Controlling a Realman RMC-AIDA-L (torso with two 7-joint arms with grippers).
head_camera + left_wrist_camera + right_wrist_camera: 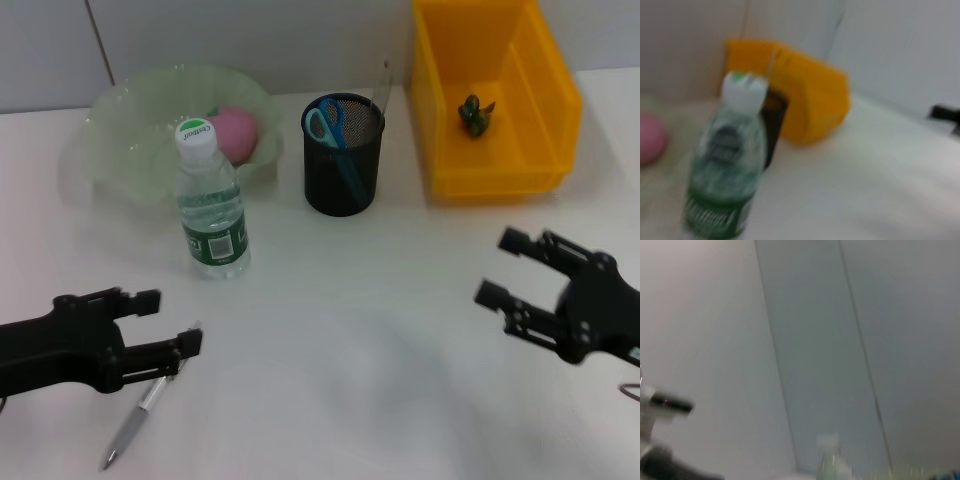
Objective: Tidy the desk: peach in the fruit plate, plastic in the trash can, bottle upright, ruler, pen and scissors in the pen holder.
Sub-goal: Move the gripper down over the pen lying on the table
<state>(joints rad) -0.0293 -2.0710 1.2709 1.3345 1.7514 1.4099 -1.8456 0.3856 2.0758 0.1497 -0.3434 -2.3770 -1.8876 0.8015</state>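
A clear water bottle [211, 200] with a white cap and green label stands upright, just beyond the open left gripper [170, 322]. Behind the bottle, farther from that gripper, a pink peach [236, 133] lies in a pale green fruit plate [120, 110]. A black mesh pen holder [343, 155] stands upright, well ahead of both grippers, with blue-handled scissors [326, 123] in it. A silver pen [145, 400] lies flat on the desk, its upper end under the left gripper's lower finger. A small green piece of plastic [476, 113] lies in the yellow trash can [545, 95], well beyond the open right gripper [505, 268].
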